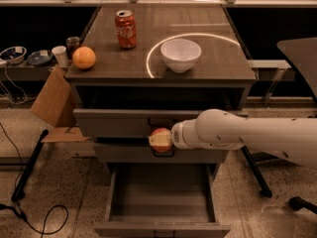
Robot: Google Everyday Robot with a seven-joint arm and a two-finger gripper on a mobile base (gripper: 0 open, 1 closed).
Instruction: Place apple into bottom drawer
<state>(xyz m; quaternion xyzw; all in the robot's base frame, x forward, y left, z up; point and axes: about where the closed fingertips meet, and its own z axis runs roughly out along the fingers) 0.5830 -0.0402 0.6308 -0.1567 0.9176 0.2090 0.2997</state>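
In front of the middle drawer (124, 153), the white arm (237, 135) reaches in horizontally from the right, its gripper (166, 139) clasping the apple (159, 138) (red-pink, pale patch) above the pulled-out bottom drawer (161, 230).

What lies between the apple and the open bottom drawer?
Nothing: in the camera view the gripper holds the apple before the middle drawer, bare air down to the bottom drawer.
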